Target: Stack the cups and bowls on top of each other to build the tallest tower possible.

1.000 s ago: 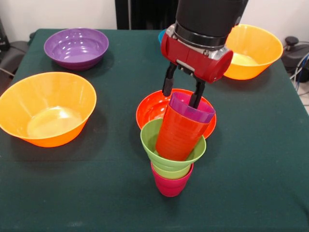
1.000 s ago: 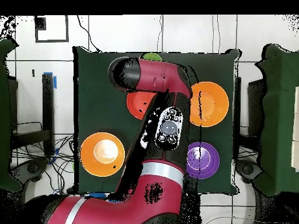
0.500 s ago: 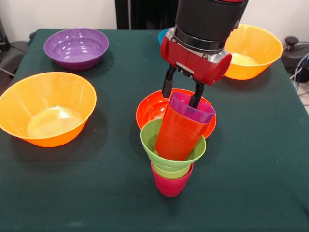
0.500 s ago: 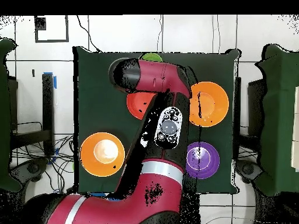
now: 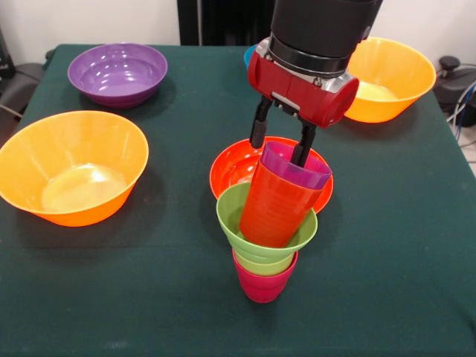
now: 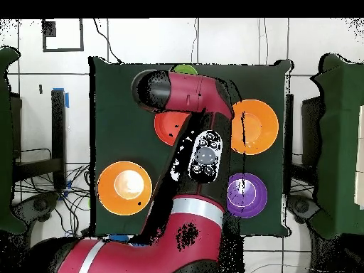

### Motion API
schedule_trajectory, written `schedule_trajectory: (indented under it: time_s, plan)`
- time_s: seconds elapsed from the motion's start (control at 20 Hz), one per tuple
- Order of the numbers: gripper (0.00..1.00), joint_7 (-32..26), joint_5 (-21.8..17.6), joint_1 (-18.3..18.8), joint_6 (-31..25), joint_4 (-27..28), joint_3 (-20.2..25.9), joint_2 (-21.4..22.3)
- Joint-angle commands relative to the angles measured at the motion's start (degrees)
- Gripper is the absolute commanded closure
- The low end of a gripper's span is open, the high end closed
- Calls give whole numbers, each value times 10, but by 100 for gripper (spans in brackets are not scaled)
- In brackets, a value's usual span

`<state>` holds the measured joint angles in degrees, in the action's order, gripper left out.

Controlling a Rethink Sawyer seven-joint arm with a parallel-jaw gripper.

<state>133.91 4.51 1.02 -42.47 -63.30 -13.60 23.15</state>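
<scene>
Gripper [image 5: 281, 143]: front view, fingers spread apart, straddling the purple cup's [image 5: 296, 166] rim, not clearly pressing it.
Tower [image 5: 269, 223]: crimson cup [image 5: 263, 282] at base, green bowl [image 5: 236, 216], then tilted orange-red cup [image 5: 275, 204] with the purple one inside.
Red bowl [image 5: 234, 163]: just behind tower.
Overhead: arm [image 6: 188, 96] covered the tower; orange bowls [image 6: 125, 186] flanked it.

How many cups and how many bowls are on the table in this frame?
Plastic cups: 4: crimson cup, lime green cup, orange-red cup, purple cup.
Plastic bowls: 6: two large orange bowls, purple bowl, red-orange bowl, small lime green bowl, blue bowl.
Total: 10.
</scene>
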Motion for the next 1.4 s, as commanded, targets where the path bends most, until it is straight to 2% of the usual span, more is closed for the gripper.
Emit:
schedule_trajectory:
  time_s: [0.05,0.4,0.75,1.4]
  plan:
    - [0,0,-15,1,-5,3,55,-27]
    - [0,11,-17,-2,8,9,48,-34]
    - [0,4,-20,6,13,39,50,-52]
    - [0,-2,-24,8,23,33,41,-31]
